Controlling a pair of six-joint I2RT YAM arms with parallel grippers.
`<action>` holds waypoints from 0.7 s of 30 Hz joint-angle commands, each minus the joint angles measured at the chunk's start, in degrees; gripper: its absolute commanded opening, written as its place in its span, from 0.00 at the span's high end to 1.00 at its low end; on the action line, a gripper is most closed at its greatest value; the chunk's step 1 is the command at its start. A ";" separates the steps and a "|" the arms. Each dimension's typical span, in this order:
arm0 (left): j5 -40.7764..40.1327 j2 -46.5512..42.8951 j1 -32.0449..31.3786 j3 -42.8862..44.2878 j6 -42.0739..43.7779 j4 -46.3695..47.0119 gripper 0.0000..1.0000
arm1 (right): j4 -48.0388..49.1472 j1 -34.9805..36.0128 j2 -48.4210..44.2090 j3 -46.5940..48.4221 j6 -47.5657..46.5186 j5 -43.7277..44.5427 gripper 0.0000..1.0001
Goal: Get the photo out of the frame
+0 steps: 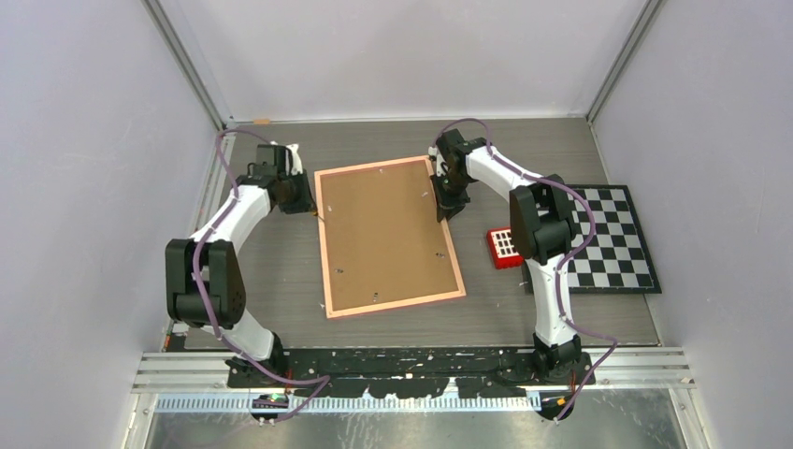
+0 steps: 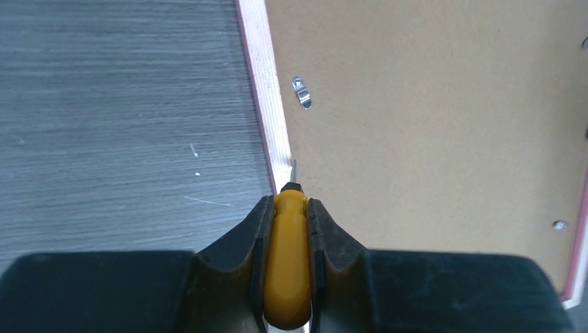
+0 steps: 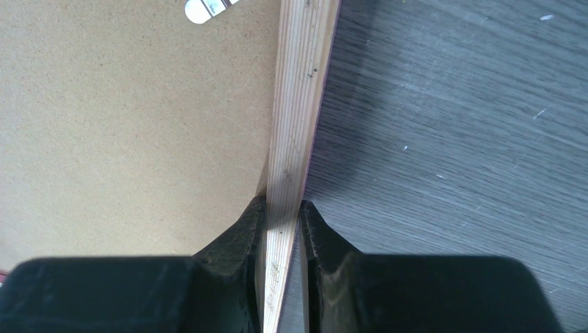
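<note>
The frame [image 1: 388,238] lies face down on the table, its brown fibreboard back up and a thin pink border around it. The photo is hidden under that back panel. My left gripper [image 1: 313,208] is at the frame's left edge, shut on a yellow-handled screwdriver [image 2: 291,257]; the thin metal tip is in the air over the wooden border [image 2: 274,132] just below a small metal clip [image 2: 301,92]. My right gripper [image 1: 447,208] is at the frame's right edge, about midway along it. Its jaws are shut on the wooden border [image 3: 298,125], one finger inside on the panel side, one outside.
A black-and-white checkerboard [image 1: 612,238] lies at the right of the table, with a small red block [image 1: 503,247] at its left edge, close to the right arm. Enclosure walls stand on both sides and at the back.
</note>
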 commanded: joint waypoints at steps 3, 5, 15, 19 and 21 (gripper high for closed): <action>-1.75 0.52 2.86 -0.96 -7.76 5.42 1.00 | 0.01 1.49 0.33 -2.39 -1.13 -0.46 0.99; -1.11 0.94 3.16 -1.43 -8.46 6.99 1.00 | -0.24 1.44 0.46 -2.18 -1.15 -0.50 0.99; 1.64 1.91 3.50 -3.83 -9.66 12.12 1.00 | -0.68 1.41 0.68 -1.83 -1.18 -0.07 0.99; 2.42 3.00 3.50 -4.70 -11.16 13.01 1.00 | -0.81 1.44 0.62 -1.93 -1.28 0.32 0.99; 2.01 3.20 3.50 -5.51 -11.56 14.19 1.00 | -0.94 1.47 0.52 -1.88 -1.36 0.35 0.99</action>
